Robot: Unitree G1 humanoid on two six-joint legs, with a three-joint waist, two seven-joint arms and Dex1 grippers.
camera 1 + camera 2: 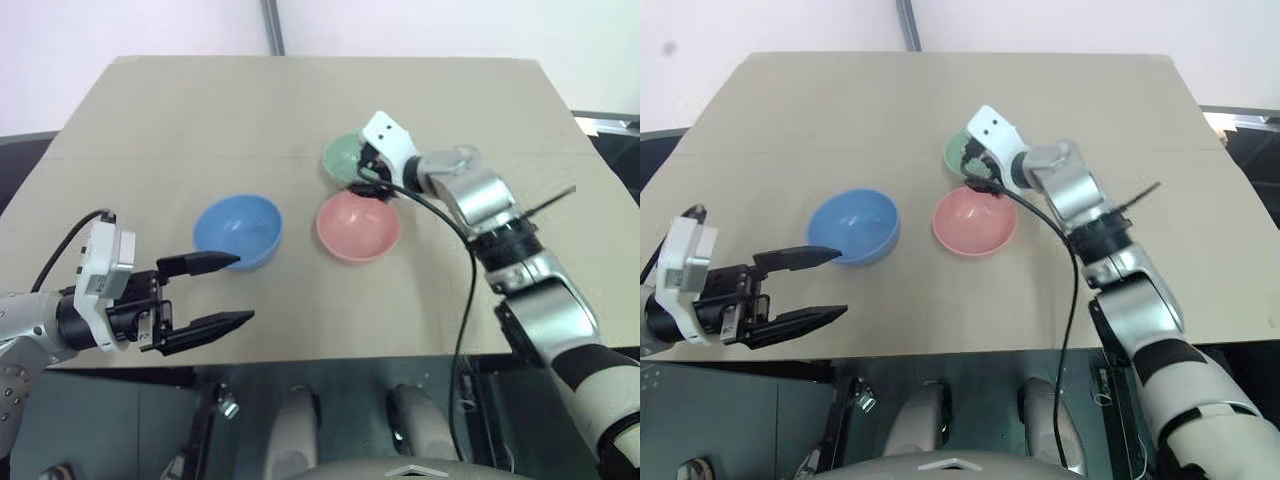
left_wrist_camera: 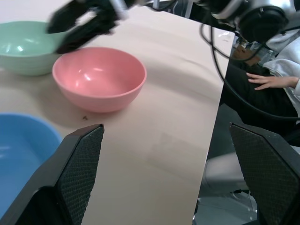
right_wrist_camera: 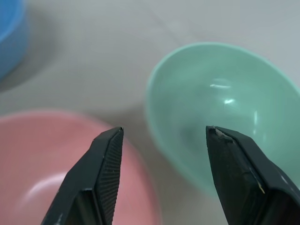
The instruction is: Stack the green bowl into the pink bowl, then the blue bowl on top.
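On the tabletop (image 1: 300, 110) I see the pink bowl (image 1: 358, 226) at centre; the green bowl (image 1: 343, 157) just beside it at 11 o'clock; the blue bowl (image 1: 238, 231) apart at 9 o'clock, all three separate, none stacked.

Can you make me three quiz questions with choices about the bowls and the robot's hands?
1. Which bowl is farthest from the robot?
A. blue bowl
B. pink bowl
C. green bowl

2. How many bowls are on the table?
A. two
B. three
C. four

3. What is the right hand doing?
A. open above the green and pink bowls, holding nothing
B. gripping the blue bowl
C. resting inside the blue bowl

Answers:
1 C: the green bowl sits behind the pink one, toward the table's far edge.
2 B: one blue, one pink, one green.
3 A: its fingers stand apart with no bowl between them.
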